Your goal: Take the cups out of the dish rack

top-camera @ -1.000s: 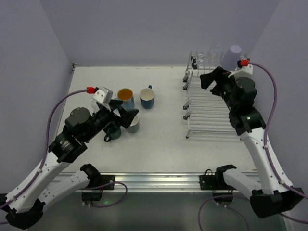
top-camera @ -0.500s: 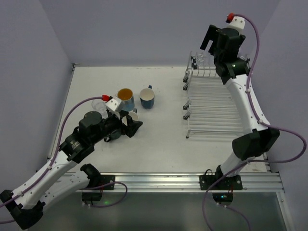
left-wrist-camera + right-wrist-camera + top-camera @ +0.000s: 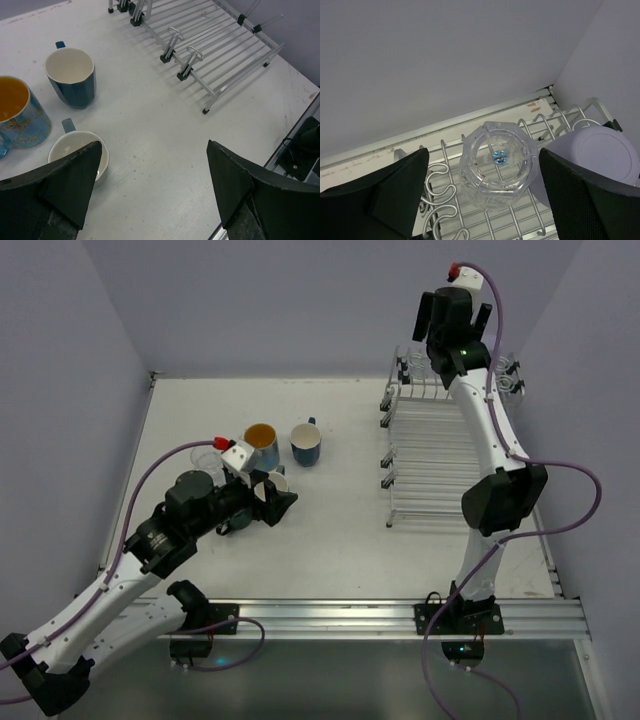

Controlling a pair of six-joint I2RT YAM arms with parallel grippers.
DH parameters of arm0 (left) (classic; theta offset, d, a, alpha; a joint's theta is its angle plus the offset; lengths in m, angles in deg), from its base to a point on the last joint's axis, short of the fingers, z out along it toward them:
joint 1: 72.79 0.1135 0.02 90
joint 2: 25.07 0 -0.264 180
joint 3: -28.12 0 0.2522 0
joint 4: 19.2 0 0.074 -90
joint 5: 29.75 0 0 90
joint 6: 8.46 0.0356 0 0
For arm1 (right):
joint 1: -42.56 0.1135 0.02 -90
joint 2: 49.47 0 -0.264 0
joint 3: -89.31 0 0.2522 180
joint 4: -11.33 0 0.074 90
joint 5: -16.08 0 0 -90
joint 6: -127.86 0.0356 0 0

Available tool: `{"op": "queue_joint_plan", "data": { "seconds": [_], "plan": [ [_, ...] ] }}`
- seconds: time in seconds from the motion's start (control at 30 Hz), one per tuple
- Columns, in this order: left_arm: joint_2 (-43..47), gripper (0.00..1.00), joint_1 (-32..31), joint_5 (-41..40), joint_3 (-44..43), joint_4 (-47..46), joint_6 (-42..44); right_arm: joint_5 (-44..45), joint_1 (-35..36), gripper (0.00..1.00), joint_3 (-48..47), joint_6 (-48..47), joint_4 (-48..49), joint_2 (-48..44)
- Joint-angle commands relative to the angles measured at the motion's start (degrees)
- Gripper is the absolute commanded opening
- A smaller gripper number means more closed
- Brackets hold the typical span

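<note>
Cups, mixed set, held in two groups.

Group one stands on the table [image 3: 340, 530], left of the dish rack [image 3: 435, 455] and well apart from it.
- a blue mug with an orange inside [image 3: 261, 440]
- a dark teal mug with a white inside [image 3: 306, 443] just beside it
- a small white-lined cup [image 3: 271, 483] nearer the arms
- a clear glass [image 3: 205, 458] furthest left

Group two sits at the far end of the rack.

Overhead view: gives the whole layout. The right arm stretches along the rack and covers most of its far end, so group two is largely hidden there.

Right wrist view: the only one to show group two clearly. A faceted glass [image 3: 497, 167] rests on the rack wires against the back wall [image 3: 445, 60]. A lavender tumbler [image 3: 600, 160] stands just to its right, closed end up. Whether the two touch cannot be told.

Left wrist view: shows three cups of group one from close by, all upright, with the near corner of the rack beyond them and the mounting rail [image 3: 297, 150] at the table edge.

Left gripper [image 3: 155, 145]: released, fingers wide apart over bare table. The small white-lined cup sits at the tip of the finger on the left of that view. Contact cannot be told.

Right gripper [image 3: 484, 152]: spread and holding nothing, raised above the faceted glass. The glass appears between the two fingers, with a gap on the left only.
</note>
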Motion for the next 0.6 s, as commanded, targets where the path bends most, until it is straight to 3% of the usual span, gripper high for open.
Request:
{"op": "queue_joint_plan", "data": {
  "seconds": [0.0,0.57],
  "plan": [
    [-0.5,0.9,0.2,1.0,-0.1,-2.9,1.7,3.4,-0.2,0.93,-2.4,-2.8,-0.6,0.7],
    [-2.2,0.9,0.3,-0.8,0.0,-2.8,2.0,4.2,-0.9,0.94,0.5,-3.4,1.6,3.5]
  ]
}}
